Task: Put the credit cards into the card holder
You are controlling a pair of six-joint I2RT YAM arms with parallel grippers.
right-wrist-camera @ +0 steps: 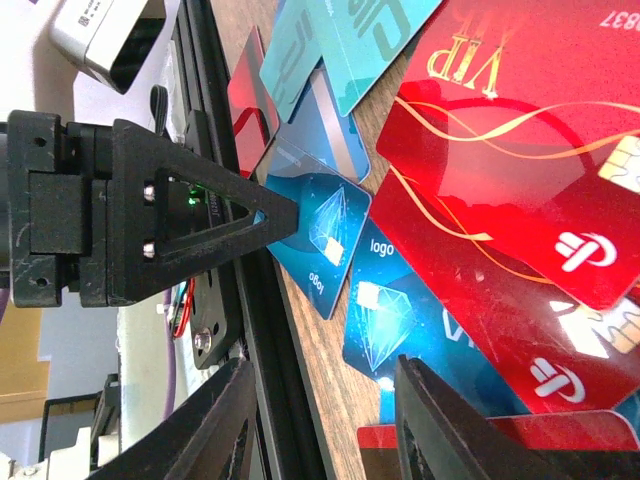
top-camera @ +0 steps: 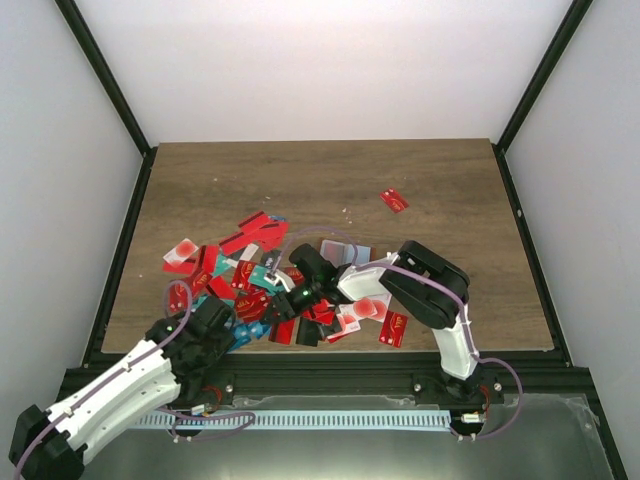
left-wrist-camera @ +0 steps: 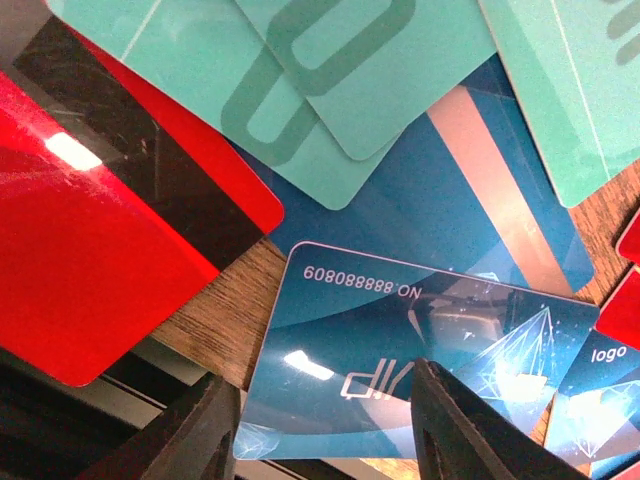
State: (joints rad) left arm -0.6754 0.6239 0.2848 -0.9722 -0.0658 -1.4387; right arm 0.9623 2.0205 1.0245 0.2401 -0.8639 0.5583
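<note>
Cards [top-camera: 262, 270]: many, mostly red, some teal and blue, heaped loose and overlapping on the near left-centre of the table [top-camera: 440, 180]. One stray red card [top-camera: 394, 200] lies well apart, far right. Holder [top-camera: 338, 250]: a pale bluish flat piece at the pile's far right edge, just beyond the right arm, appears to be it, lying open; the view is too small to be sure. Left gripper [top-camera: 228, 326]: low at the pile's near left corner, jaws apart, clamped on nothing. In its wrist view the two fingers [left-wrist-camera: 190, 430] stand either side of the near edge of a blue card [left-wrist-camera: 400, 340] marked VIP, which juts over the table's near edge and the black rail [left-wrist-camera: 60, 420]. Beyond that card lie another blue card, teal cards [left-wrist-camera: 330, 80] overlapping it, and a red card with a black stripe [left-wrist-camera: 100, 220] to the left. Right gripper [top-camera: 283, 304]: reaching leftward over the pile's near middle, jaws apart and empty. Its wrist view shows fingers [right-wrist-camera: 215, 430] spread above blue diamond-print cards [right-wrist-camera: 385, 320] and red VIP cards [right-wrist-camera: 520, 150]. The left gripper's tip sits at the edge of a blue card there — whether it touches cannot be told.
</note>
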